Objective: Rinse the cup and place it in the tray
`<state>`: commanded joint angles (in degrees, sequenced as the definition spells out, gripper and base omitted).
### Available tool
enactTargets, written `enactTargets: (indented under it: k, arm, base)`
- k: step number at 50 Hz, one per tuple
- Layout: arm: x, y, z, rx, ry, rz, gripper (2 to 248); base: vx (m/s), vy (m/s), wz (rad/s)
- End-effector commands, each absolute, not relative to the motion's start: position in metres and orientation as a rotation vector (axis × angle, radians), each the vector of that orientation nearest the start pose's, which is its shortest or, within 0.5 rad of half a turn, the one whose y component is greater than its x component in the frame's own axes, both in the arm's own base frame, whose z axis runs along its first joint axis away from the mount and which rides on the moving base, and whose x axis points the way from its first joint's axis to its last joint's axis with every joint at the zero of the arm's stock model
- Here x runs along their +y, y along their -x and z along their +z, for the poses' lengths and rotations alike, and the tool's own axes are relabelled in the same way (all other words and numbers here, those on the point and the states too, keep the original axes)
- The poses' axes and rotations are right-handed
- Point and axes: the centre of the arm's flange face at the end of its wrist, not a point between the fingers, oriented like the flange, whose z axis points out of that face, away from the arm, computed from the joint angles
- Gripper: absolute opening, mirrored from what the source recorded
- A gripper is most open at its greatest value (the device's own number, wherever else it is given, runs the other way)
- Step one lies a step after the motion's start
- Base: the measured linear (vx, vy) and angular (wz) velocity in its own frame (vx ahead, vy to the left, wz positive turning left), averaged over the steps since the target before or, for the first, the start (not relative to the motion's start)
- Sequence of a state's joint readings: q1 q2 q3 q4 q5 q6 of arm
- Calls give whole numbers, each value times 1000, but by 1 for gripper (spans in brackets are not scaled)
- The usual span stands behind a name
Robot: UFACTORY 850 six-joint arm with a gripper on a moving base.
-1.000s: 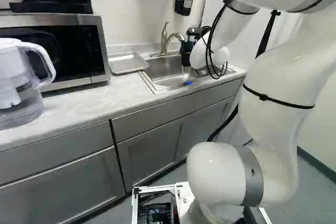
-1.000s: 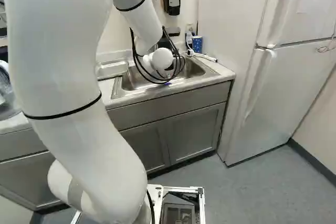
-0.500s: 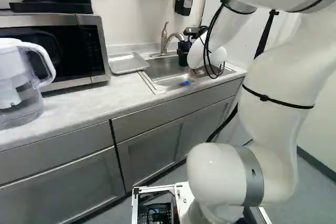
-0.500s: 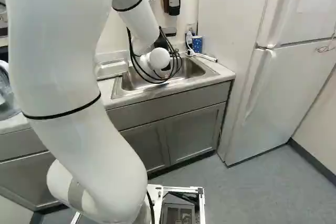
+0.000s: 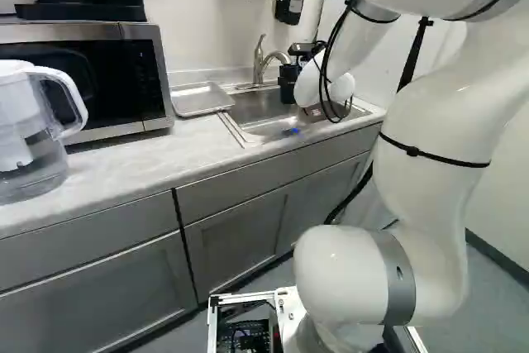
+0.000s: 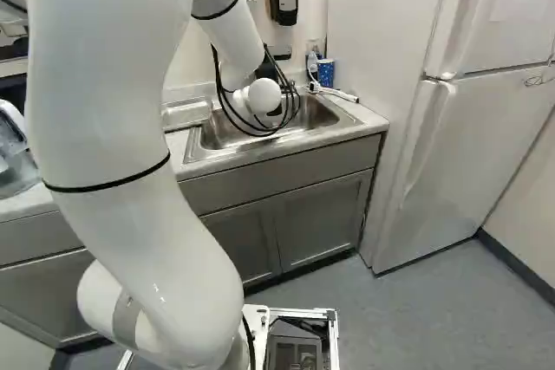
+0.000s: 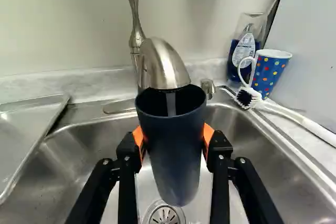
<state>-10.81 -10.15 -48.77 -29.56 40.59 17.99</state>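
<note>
My gripper (image 5: 300, 69) is over the sink in the left base view, mostly hidden behind its own wrist. In the wrist view the gripper (image 7: 173, 142) is shut on a dark blue cup (image 7: 172, 156), orange pads pressing both sides. The cup's open mouth is right under the faucet (image 7: 165, 66), and a stream of water (image 7: 170, 103) runs into it. Its base hangs above the sink drain (image 7: 164, 214). The silver tray (image 5: 201, 99) lies on the counter to the left of the sink in the left base view; its inside shows no cup.
Beside the sink stand a dotted mug (image 7: 270, 72) and a soap bottle (image 7: 245, 48), with a white brush (image 7: 294, 116) near them. A microwave (image 5: 91, 76) and a water pitcher (image 5: 33, 130) occupy the counter. A fridge (image 6: 468, 110) is to the right of the sink.
The arm has shifted slightly left in the left base view, carrying the cup under the faucet. The stream seen falling into the sink a second ago no longer shows there. The base has not moved.
</note>
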Motion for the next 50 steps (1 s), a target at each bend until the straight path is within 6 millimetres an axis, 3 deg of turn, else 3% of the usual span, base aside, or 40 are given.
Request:
enactTargets:
  k: [50]
  arm:
    - [-72,-530,487,-189,2401,-1881,124]
  base:
    - [0,0,0]
